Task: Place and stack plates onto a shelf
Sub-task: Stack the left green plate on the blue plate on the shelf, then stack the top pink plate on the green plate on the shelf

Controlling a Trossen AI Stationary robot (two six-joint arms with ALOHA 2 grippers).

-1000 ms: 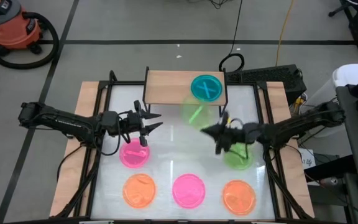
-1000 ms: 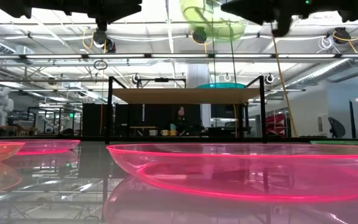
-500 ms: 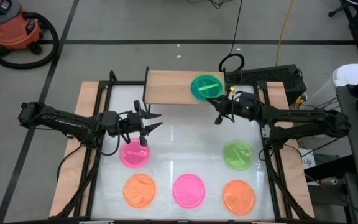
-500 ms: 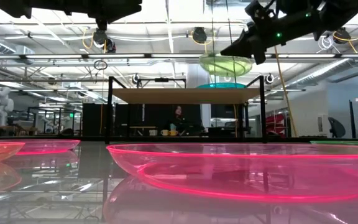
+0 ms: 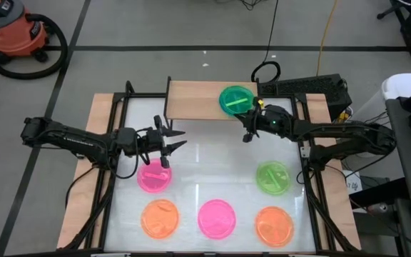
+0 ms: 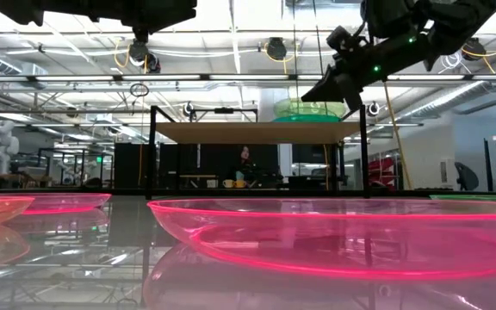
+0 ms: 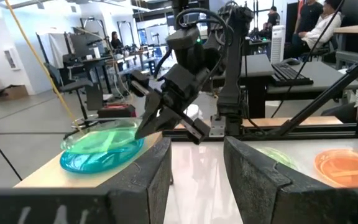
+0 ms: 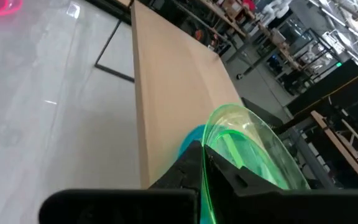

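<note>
My right gripper (image 5: pixel 250 120) is at the near right edge of the shelf (image 5: pixel 191 100) and is shut on a green plate (image 5: pixel 235 99). That plate lies on a blue plate (image 7: pixel 98 158), which stands on the shelf's right end. In the low view the green plate (image 6: pixel 310 108) sits just over the blue one (image 6: pixel 310 118). My left gripper (image 5: pixel 174 140) is open and hovers above the table, just beyond a pink plate (image 5: pixel 153 176); it touches nothing. My right gripper pinches the green plate's near rim (image 8: pixel 211 144) between its two fingers. The fingers (image 7: pixel 160 121) slant down at it from the table's near right side. The plate lies almost level, nested on the blue plate on the shelf.
On the tabletop lie a green plate (image 5: pixel 272 177), an orange plate (image 5: pixel 160 218), two pink plates (image 5: pixel 216 218) and another orange plate (image 5: pixel 273 225). The shelf's left and middle wood (image 8: pixel 166 93) is bare. People sit in the room beyond the table.
My right gripper carried the green plate from over the table's middle toward the far edge. The plate was tilted at first, then levelled over the shelf's right end. It has since come down onto the blue plate.
</note>
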